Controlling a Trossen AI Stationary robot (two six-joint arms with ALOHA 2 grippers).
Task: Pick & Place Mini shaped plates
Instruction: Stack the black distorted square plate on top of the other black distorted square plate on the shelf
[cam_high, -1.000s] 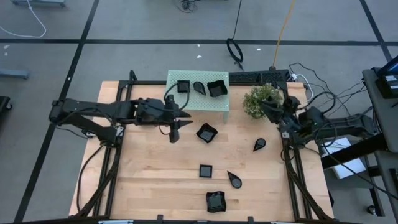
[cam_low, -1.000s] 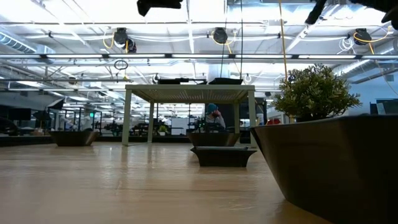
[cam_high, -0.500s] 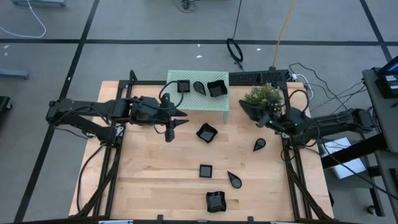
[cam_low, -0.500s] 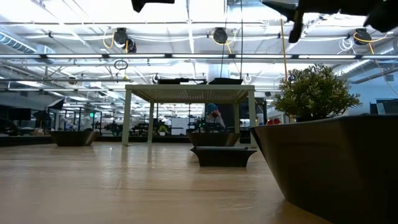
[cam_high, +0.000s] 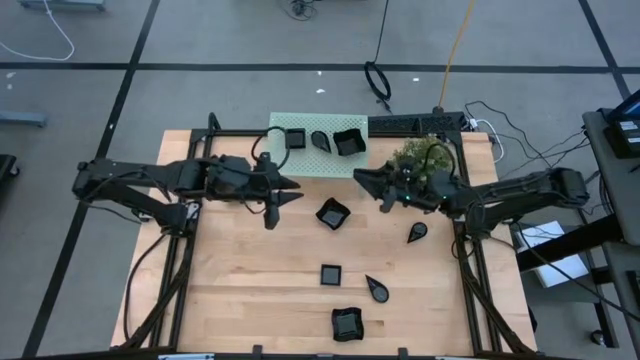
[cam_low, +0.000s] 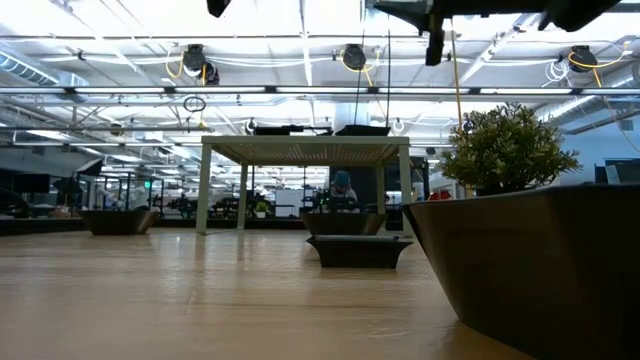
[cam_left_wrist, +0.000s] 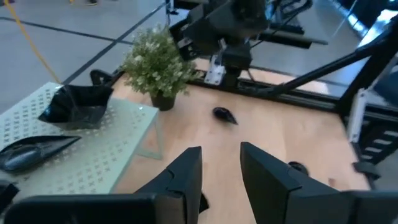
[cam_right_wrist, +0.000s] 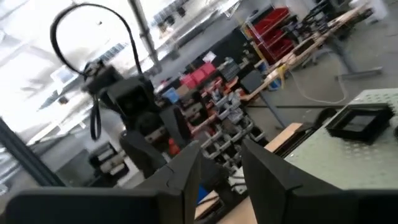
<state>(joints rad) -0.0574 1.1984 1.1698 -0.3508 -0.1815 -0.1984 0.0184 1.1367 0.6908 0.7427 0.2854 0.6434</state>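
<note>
Several glossy black mini plates are in the high view. Three sit on the mint-green stand (cam_high: 318, 160): a small square (cam_high: 295, 138), a teardrop (cam_high: 320, 140) and a curved-rim square (cam_high: 348, 142). Flat on the table lie a curved-rim square (cam_high: 332, 213), a teardrop (cam_high: 417, 233), a small square (cam_high: 330, 273), another teardrop (cam_high: 377, 290) and a larger square (cam_high: 347, 323). My left gripper (cam_high: 288, 192) hovers open and empty just in front of the left part of the stand's near edge. My right gripper (cam_high: 365, 182) hovers open and empty beside the stand's right end, above the table.
A bushy green plant (cam_high: 420, 160) in a dark pot stands at the table's far right, right behind my right arm. Black frame rails run along both table sides. Bare wood lies on the near left of the table. In the low view the nearest dish (cam_low: 530, 260) fills the right foreground.
My right gripper has swung from beside the plant toward the table's left, ending next to the stand's right end. My left gripper has drawn back slightly toward the table's left. No plate has moved.
</note>
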